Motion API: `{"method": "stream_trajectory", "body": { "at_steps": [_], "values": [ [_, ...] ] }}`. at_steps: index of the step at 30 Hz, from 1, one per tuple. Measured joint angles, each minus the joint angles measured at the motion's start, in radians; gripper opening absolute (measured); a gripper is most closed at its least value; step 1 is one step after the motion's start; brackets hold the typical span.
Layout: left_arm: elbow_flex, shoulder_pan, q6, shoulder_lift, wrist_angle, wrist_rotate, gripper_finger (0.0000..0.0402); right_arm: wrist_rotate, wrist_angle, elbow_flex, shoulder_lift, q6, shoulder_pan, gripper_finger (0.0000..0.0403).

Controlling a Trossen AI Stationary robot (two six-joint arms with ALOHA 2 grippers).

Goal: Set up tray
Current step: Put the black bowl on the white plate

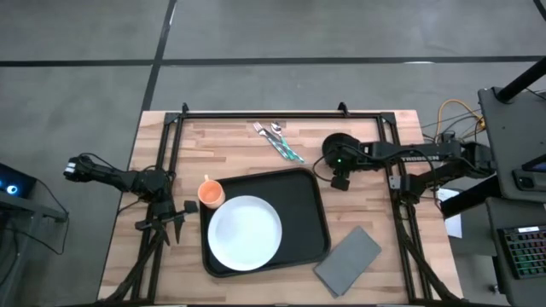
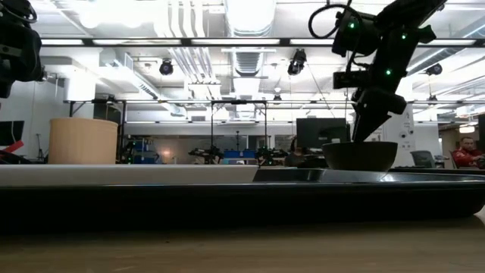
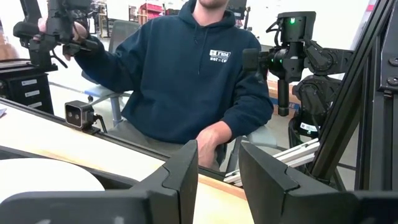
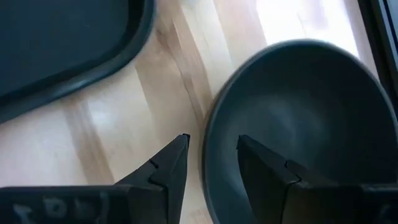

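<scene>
You've got the tray (image 1: pixel 314 223) mid-tabletop w/ the white plate (image 1: pixel 245 232) and orange cup on it. Right end effector (image 4: pixel 211 149) straddles the dark bowl (image 4: pixel 298 124) rim, fingers apart, off the tray's far-right corner. Cutlery, napkin (image 1: pixel 347 260) still off-tray. Left end effector (image 3: pixel 217 158) open, waiting at left edge.

In the high view the right gripper (image 1: pixel 339 173) and its arm cover the dark bowl (image 4: pixel 298 124) almost wholly. The right wrist view cuts off the bowl's rim and shows only one rounded corner of the tray (image 4: pixel 68 46). In the left wrist view the person's (image 3: pixel 186 68) face is cropped away, and the white plate (image 3: pixel 43 182) shows only as an edge sliver behind the left gripper (image 3: pixel 217 180).
</scene>
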Motion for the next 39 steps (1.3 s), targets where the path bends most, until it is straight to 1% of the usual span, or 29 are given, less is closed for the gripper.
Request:
{"method": "stream_trajectory", "body": {
  "at_steps": [6,10,15,21,27,33,39],
  "values": [
    [0.000,0.000,0.000,0.000,0.000,0.000,0.0098,-0.029,0.018,-0.026,0.003,-0.004,-0.036,0.0135],
    [0.000,0.000,0.000,0.000,0.000,0.000,0.0098,-0.037,0.031,-0.031,0.023,-0.005,-0.049,0.0132],
    [0.000,0.000,0.000,0.000,0.000,0.000,0.0098,-0.062,0.032,-0.025,0.090,-0.040,-0.052,0.0128],
    [0.000,0.000,0.000,0.000,0.000,0.000,0.0098,-0.063,0.034,0.004,0.182,-0.088,-0.053,0.0127],
    [0.000,0.000,0.000,0.000,0.000,0.000,0.0098,-0.063,0.029,0.046,0.221,-0.081,-0.054,0.0126],
    [0.000,0.000,0.000,0.000,0.000,0.000,0.0098,-0.055,0.028,0.053,0.210,-0.061,-0.054,0.0105],
    [0.000,0.000,0.000,0.000,0.000,0.000,0.0098,-0.055,0.027,0.053,0.210,-0.064,-0.055,0.0066]
  ]
}}
